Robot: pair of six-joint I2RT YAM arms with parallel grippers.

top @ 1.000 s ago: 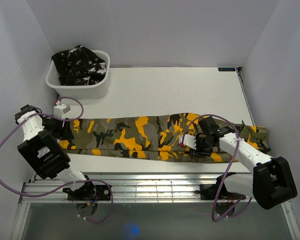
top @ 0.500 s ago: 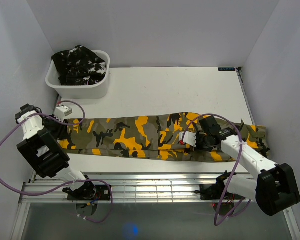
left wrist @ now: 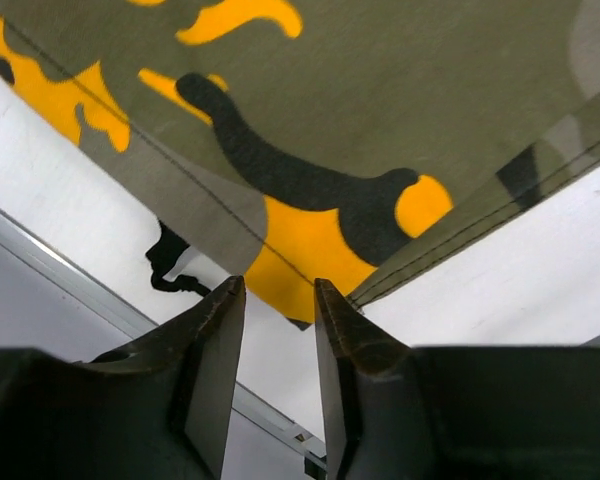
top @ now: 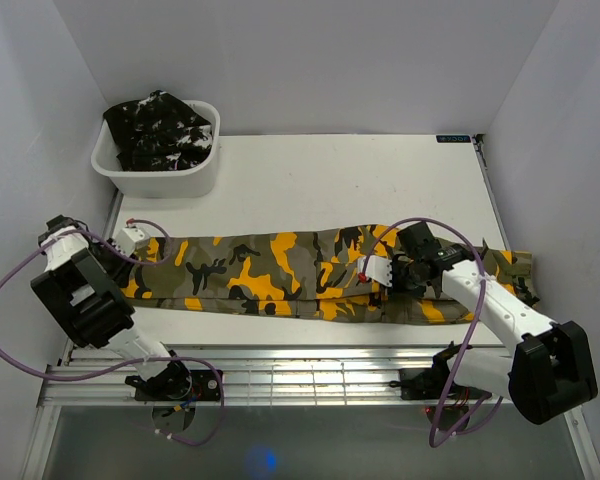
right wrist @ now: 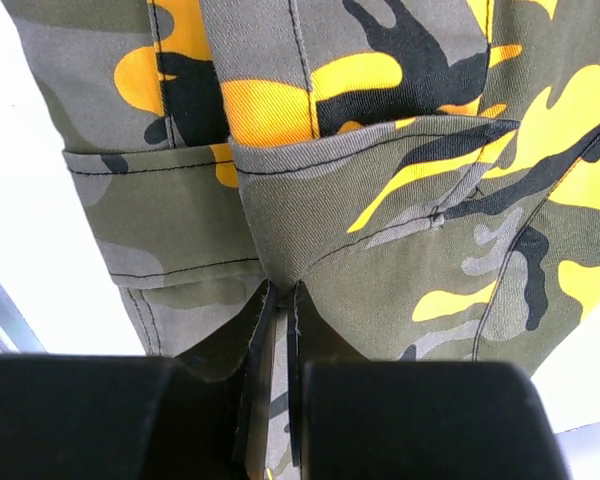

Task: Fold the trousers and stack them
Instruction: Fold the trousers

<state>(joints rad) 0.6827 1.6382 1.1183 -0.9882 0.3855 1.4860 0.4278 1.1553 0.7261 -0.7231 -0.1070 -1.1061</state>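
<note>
Right hand point(top: 372, 270) has risen slightly at the olive trousers point(top: 270, 272) since the earlier frame, and the left hand point(top: 132, 238) has dropped toward their left end. Top view — olive trousers lie stretched along the near desk point(top: 360, 180); black trousers point(top: 160, 130) sit in the tub point(top: 175, 180), far left. Left wrist — I see the fingers slightly apart, gripping nothing, with the hem corner at the tips. Right wrist — hand clamped on a fold of the olive trousers.

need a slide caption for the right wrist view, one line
Right end effector pinching a fold of the orange camouflage trousers on the white table.
</note>
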